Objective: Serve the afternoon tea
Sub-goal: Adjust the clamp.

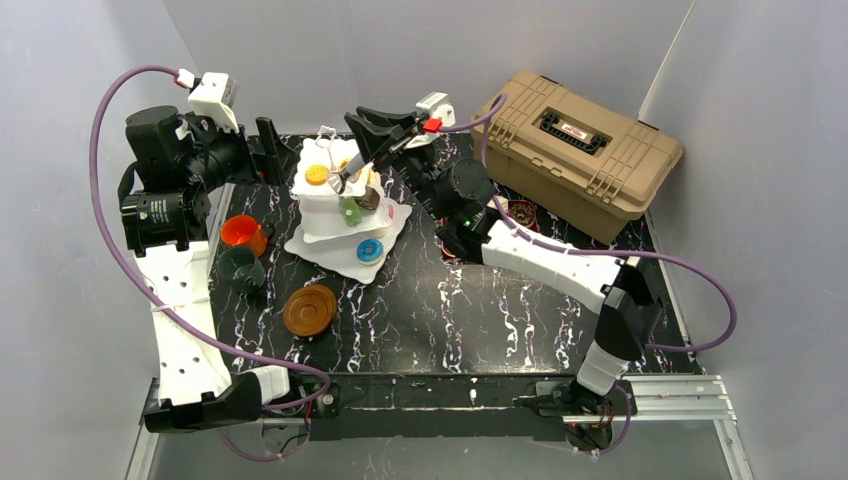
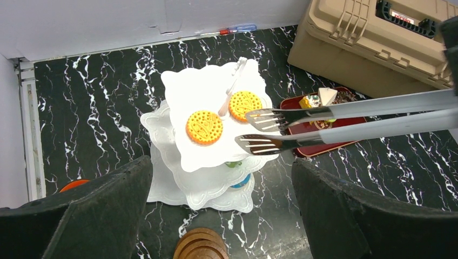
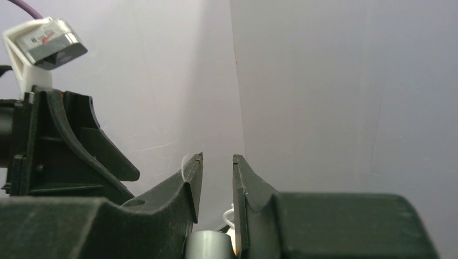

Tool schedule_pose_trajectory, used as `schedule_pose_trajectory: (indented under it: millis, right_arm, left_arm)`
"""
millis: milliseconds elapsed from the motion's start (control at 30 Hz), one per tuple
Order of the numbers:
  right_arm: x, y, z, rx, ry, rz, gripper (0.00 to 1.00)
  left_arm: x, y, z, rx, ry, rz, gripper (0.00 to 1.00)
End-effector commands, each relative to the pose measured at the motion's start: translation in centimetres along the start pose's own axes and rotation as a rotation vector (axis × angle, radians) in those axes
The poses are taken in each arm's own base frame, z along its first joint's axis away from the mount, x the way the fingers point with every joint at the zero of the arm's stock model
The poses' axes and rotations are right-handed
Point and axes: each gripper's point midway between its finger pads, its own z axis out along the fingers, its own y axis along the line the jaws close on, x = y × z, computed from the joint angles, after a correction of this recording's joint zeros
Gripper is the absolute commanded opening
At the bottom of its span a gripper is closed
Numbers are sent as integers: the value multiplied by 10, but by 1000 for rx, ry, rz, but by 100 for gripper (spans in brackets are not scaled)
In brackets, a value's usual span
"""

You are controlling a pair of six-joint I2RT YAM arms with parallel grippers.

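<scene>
Tongs [image 2: 345,116] pinched in the right gripper [image 1: 372,130], tips just above the top plate of the tiered stand [image 2: 205,91].
Right arm [image 1: 545,260] stretches forward-left; left gripper [image 2: 220,163] hangs wide open and empty, stand below and just ahead of it.

Robot lab booth w/ plain grey walls [image 1: 760,120], marbled benchtop [image 1: 450,320].
</scene>
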Motion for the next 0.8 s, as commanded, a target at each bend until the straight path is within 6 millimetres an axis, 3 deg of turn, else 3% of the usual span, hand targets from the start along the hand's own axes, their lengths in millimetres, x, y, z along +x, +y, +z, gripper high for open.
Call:
schedule_pose_trajectory:
  millis: [0,133,267,367,500,633,767]
  right_arm:
    - [-100,4,-11,-14,-208,50,9]
    - [-123,-9,-27,34,-195,-1,4]
    - [-117,-39,-48,123,-114,-47,1]
    - [-113,-61,-64,184,-62,-33,1]
    - [-102,-69,-77,221,15,-12,1]
    - [-99,-78,-89,281,73,2,1]
    - [-101,-85,-100,333,107,30,1]
  left_arm:
    - [0,-5,-6,16,-9,4,99]
    - [-1,-6,-7,18,-11,7,99]
    - [-2,-17,-10,77,-17,28,99]
    - [2,-52,-20,275,-31,87,99]
    - [20,-112,-30,541,-37,249,96]
    - [68,-158,-10,636,-40,580,98]
    - [85,-188,25,635,-101,775,98]
